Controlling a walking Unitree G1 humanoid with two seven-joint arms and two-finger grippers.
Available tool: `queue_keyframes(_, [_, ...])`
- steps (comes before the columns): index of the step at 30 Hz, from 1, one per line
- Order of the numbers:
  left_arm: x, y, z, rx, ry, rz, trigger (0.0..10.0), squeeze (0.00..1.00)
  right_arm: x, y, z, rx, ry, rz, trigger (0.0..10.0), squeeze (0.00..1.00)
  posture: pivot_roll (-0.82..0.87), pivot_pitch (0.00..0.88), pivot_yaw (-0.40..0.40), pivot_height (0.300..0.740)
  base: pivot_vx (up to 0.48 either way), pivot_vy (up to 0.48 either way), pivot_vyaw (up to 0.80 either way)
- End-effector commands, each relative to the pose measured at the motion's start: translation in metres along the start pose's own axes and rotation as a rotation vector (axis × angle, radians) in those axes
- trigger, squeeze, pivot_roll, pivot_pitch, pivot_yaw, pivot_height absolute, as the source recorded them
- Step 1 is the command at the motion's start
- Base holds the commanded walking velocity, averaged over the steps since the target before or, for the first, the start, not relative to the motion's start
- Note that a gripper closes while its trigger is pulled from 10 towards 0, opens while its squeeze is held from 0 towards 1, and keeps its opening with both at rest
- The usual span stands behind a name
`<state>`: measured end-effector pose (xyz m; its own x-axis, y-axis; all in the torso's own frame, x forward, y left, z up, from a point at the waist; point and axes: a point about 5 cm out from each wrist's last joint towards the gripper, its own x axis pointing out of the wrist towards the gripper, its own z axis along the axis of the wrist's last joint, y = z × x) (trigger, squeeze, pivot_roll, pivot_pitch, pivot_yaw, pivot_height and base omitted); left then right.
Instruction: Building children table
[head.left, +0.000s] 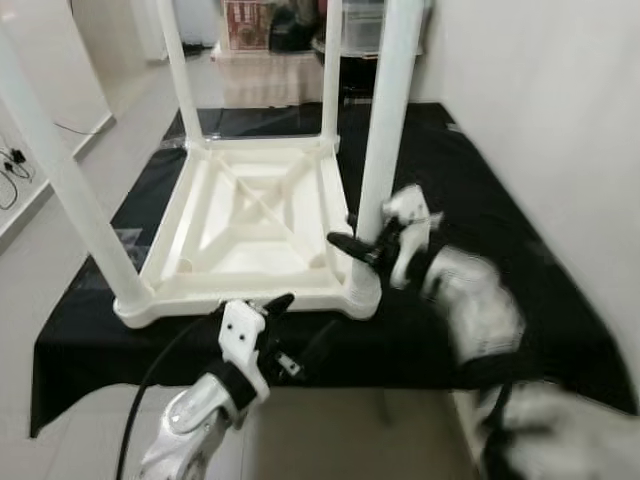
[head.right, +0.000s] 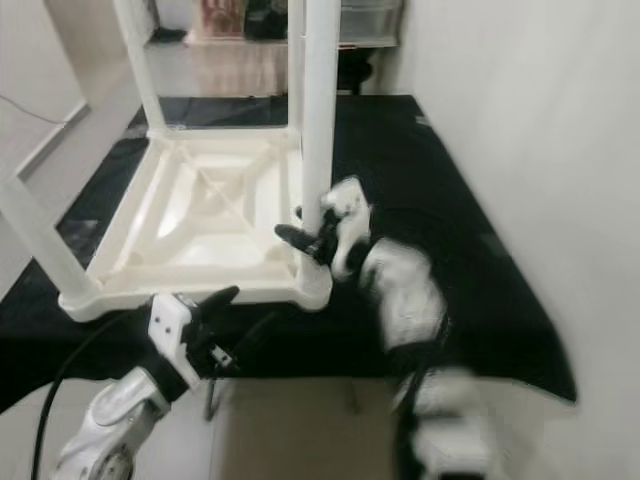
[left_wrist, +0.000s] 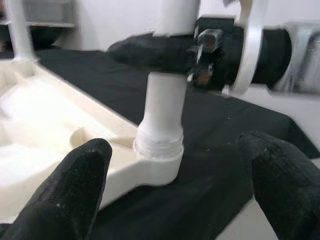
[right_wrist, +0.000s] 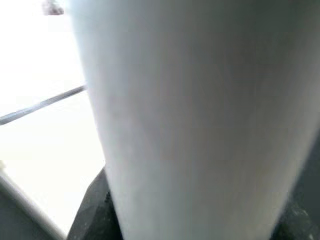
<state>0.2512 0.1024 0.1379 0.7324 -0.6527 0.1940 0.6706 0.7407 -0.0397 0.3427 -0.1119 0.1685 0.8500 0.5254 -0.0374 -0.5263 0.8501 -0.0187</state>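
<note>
A white children's table (head.left: 250, 215) lies upside down on a black cloth (head.left: 520, 250), with its legs pointing up. My right gripper (head.left: 365, 245) is shut on the near right leg (head.left: 388, 120), just above its socket at the table's corner. The right wrist view is close up against that leg (right_wrist: 190, 125). My left gripper (head.left: 298, 322) hangs open just in front of the table's near edge, holding nothing. Between its spread fingers (left_wrist: 65, 195), the left wrist view looks at the leg's socket (left_wrist: 160, 150) and the right gripper's black finger (left_wrist: 155, 50) across the leg.
A white wall (head.left: 560, 100) runs close along the right side. Cables (head.left: 15, 165) hang against the wall at the far left. Boxes and a shelf (head.left: 250, 25) stand at the back. The black cloth's near edge drops off to bare floor (head.left: 330, 440).
</note>
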Motion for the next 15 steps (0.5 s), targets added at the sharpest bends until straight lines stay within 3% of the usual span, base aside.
queue_keyframes(1, [0.000, 0.002, -0.001, -0.009, 0.014, -0.015, 10.0, 0.00, -0.011, 0.021, -0.063, 0.137, 0.285, -0.091, 0.0, 0.00, -0.02, 0.101, 0.026, 0.740, 0.000, 0.000, 0.00])
queue_keyframes(4, [0.002, 0.003, -0.002, -0.010, 0.020, -0.029, 10.0, 0.00, -0.003, 0.023, -0.060, 0.134, 0.258, -0.070, 0.0, 0.00, -0.01, 0.096, 0.016, 0.740, 0.000, 0.000, 0.00])
queue_keyframes(7, [0.003, 0.004, -0.003, -0.004, 0.020, -0.017, 10.0, 0.00, 0.016, 0.019, -0.052, 0.121, 0.229, -0.062, 0.0, 0.00, -0.01, 0.092, 0.016, 0.740, 0.000, 0.000, 0.00])
queue_keyframes(9, [0.003, 0.005, -0.003, 0.000, 0.016, 0.001, 10.0, 0.00, 0.020, 0.021, -0.049, 0.106, 0.227, -0.048, 10.0, 0.00, 0.00, 0.090, 0.014, 0.740, 0.000, 0.000, 0.00])
queue_keyframes(11, [0.003, 0.005, -0.003, -0.001, 0.016, 0.001, 10.0, 0.00, 0.019, 0.026, -0.044, 0.116, 0.217, -0.031, 10.0, 0.00, 0.00, 0.090, 0.014, 0.740, 0.000, 0.000, 0.00])
queue_keyframes(12, [0.003, 0.005, -0.003, -0.002, 0.018, -0.001, 10.0, 0.00, 0.018, 0.025, -0.038, 0.113, 0.199, -0.035, 10.0, 1.00, 0.00, 0.088, 0.016, 0.740, 0.000, 0.000, 0.00])
queue_keyframes(15, [0.003, 0.005, -0.003, -0.006, 0.021, -0.010, 10.0, 0.00, 0.017, 0.020, -0.023, 0.108, 0.157, -0.028, 10.0, 1.00, 0.00, 0.087, 0.019, 0.740, 0.000, 0.000, 0.00])
